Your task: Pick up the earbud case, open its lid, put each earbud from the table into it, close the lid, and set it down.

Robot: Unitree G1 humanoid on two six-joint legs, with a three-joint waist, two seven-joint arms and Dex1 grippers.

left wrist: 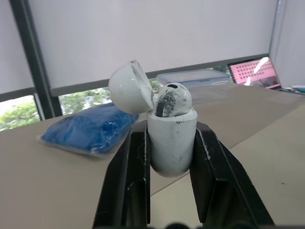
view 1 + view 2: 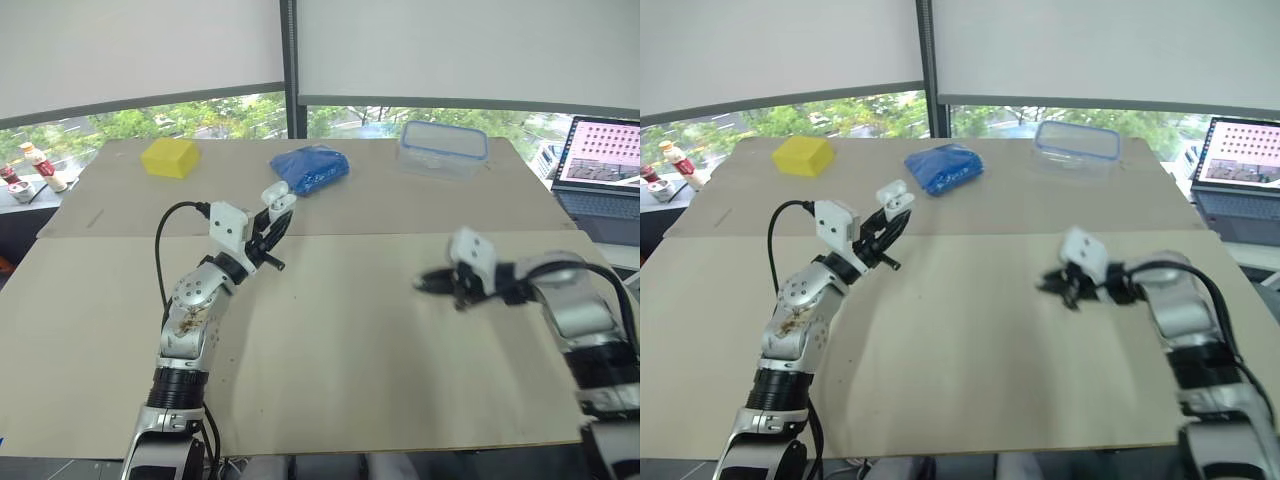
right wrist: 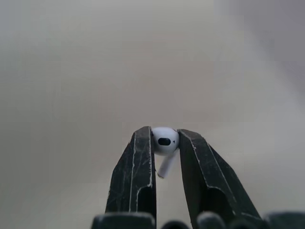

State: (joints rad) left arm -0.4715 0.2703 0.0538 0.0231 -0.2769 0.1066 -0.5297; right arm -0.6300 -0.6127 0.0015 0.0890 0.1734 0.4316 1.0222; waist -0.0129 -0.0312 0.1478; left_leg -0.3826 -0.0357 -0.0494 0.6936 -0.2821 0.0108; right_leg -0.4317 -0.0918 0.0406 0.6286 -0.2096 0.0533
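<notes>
My left gripper is shut on the white earbud case, held above the table left of centre. The case's lid stands open, and one earbud sits in it. In the head views the case shows at the left fingertips. My right gripper is raised over the table's right half and is shut on a white earbud, pinched between its two black fingertips, stem hanging down.
A blue pouch, a yellow block and a clear lidded container lie along the table's far edge. A laptop stands off the right side. Small bottles sit at the far left.
</notes>
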